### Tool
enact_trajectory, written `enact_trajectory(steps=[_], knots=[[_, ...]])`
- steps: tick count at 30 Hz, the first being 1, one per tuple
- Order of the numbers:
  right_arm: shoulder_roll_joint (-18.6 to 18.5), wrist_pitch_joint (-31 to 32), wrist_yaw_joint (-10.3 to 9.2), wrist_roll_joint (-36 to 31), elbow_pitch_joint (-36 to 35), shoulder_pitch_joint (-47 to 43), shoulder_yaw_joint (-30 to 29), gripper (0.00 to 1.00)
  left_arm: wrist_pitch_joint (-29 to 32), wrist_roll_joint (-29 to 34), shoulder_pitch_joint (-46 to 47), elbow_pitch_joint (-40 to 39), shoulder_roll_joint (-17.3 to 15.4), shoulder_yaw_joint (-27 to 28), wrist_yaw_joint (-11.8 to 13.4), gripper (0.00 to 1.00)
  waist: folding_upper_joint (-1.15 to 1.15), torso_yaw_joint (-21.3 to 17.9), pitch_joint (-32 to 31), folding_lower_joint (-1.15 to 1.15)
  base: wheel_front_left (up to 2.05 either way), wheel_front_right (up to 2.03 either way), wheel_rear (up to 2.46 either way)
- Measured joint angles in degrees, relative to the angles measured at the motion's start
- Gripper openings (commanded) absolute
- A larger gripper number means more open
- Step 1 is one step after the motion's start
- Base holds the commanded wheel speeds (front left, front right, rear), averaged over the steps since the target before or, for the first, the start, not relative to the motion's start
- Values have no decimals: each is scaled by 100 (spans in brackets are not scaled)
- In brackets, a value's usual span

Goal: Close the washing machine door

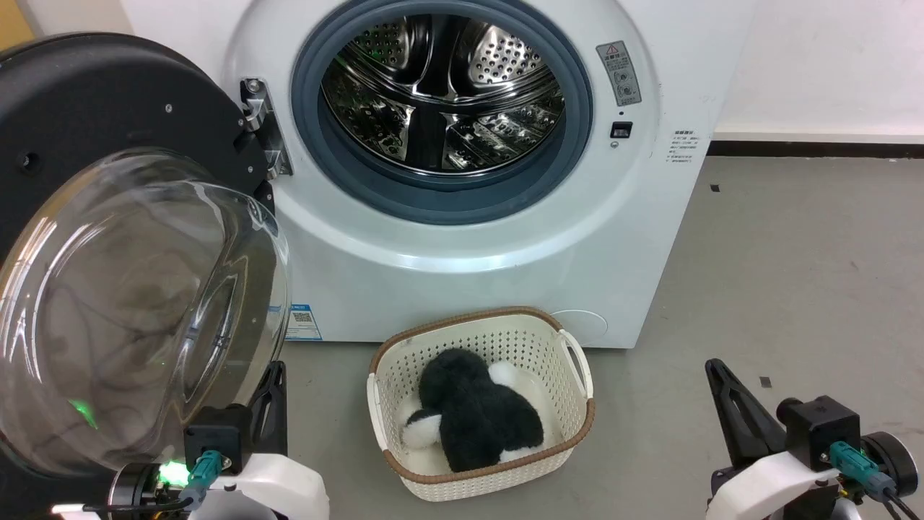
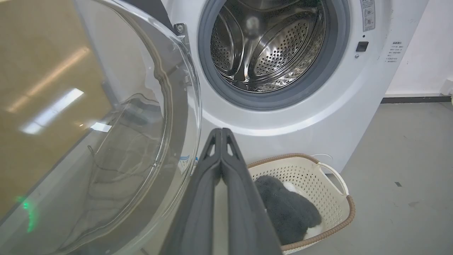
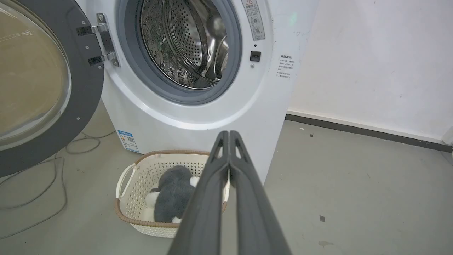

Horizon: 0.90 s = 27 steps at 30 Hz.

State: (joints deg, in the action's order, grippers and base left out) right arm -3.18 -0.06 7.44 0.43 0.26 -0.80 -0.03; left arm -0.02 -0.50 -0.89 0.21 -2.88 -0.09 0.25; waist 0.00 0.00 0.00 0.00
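The washing machine door (image 1: 137, 274) stands wide open, and the left gripper (image 2: 221, 132) and the right gripper (image 3: 229, 134) are clenched, holding nothing.

Basket (image 1: 498, 343) before the machine (image 1: 635, 238) — door (image 1: 137, 289) at left.
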Motion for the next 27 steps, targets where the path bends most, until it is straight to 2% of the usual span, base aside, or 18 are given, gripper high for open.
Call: enact_trajectory(steps=[4, 5, 27], knots=[[0, 0, 0, 0, 0, 0, 0, 0, 1, 0, 0, 0, 0, 1, 0, 0, 0, 0, 0, 0, 0, 0, 0], [1, 0, 0, 0, 0, 0, 2, 100, 0, 0, 0, 0, 0, 3, 0, 100, 0, 0, 0, 0, 0, 0, 0], [0, -166, 0, 113, 13, -8, -14, 100, -164, -14, -2, 30, 1, -114, 65, 100, 0, 89, -8, 0, 0, 0, 0]])
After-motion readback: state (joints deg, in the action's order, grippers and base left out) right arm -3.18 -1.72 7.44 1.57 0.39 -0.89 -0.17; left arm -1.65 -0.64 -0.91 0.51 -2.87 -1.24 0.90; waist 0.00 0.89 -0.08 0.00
